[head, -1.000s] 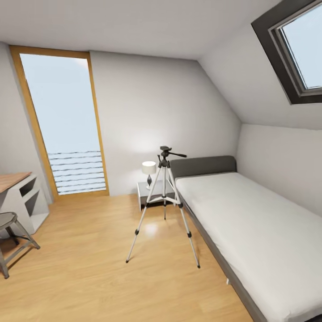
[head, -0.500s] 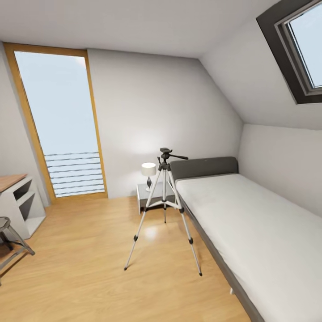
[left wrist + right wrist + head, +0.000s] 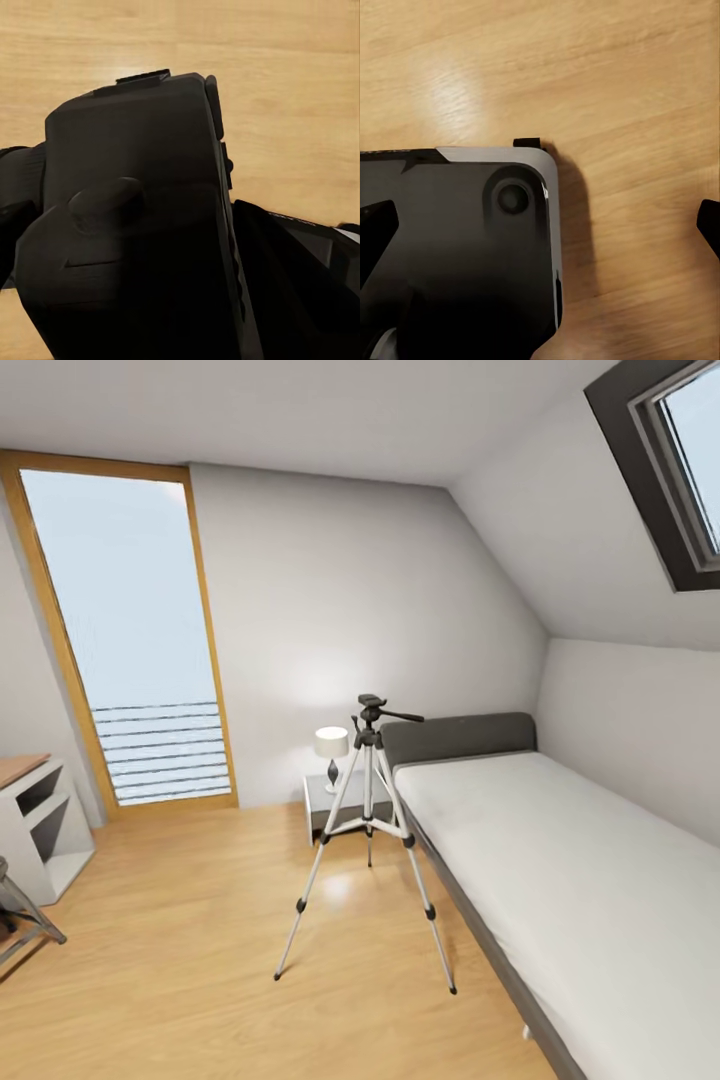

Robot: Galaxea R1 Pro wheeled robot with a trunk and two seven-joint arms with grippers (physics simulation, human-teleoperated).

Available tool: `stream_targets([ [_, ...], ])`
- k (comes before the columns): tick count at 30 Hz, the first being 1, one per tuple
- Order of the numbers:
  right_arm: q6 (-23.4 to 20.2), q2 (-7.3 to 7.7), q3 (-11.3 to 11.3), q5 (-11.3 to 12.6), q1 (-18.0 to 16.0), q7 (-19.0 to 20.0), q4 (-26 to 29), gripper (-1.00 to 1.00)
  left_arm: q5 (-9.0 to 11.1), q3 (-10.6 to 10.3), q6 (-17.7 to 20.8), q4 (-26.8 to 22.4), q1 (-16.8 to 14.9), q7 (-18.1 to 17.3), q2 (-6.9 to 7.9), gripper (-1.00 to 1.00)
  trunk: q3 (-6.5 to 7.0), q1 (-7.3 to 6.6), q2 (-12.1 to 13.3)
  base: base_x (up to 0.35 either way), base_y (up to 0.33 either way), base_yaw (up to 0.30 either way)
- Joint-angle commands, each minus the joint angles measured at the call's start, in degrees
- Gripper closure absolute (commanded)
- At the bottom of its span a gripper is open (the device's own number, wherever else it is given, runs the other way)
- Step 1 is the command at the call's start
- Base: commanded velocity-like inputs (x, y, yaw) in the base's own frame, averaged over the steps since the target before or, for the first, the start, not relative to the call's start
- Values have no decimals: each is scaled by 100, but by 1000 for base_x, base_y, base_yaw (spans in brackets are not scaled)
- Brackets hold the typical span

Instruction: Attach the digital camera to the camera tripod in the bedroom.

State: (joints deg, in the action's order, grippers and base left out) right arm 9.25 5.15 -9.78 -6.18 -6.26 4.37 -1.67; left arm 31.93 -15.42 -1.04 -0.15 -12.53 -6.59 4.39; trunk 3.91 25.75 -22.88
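Observation:
The camera tripod stands on the light wood floor of the bedroom, close to the bed's head end, silver legs spread and its dark pan head bare. In the left wrist view the digital camera, a black body seen very close, sits between the dark fingers of my left gripper, which is shut on it above the floor. My right gripper is open, its black fingertips wide apart and holding nothing, over the floor and a dark part of the robot.
A low grey bed with a white mattress runs along the right wall under a skylight. A nightstand with a lamp is behind the tripod. White shelves and a stool are at the left, by a glass door.
The whole head view has shifted: the door, shelves and stool slid left and the tripod looks slightly nearer, so the camera moved. Nothing in the room itself moved.

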Motion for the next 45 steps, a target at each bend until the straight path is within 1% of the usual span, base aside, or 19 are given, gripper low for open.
stream_targets([
  [1, 33, 3, -50, -59, -6, 11, -18, -100, 50, -48, -12, 6, -3, -27, 1, 100, -2, 4, -3, 190, 0, 0],
  [45, 24, 3, -50, -59, -3, 11, -18, -100, 50, -42, -14, 6, -4, -27, 10, 100, -2, 4, -3, 178, 0, 0],
])
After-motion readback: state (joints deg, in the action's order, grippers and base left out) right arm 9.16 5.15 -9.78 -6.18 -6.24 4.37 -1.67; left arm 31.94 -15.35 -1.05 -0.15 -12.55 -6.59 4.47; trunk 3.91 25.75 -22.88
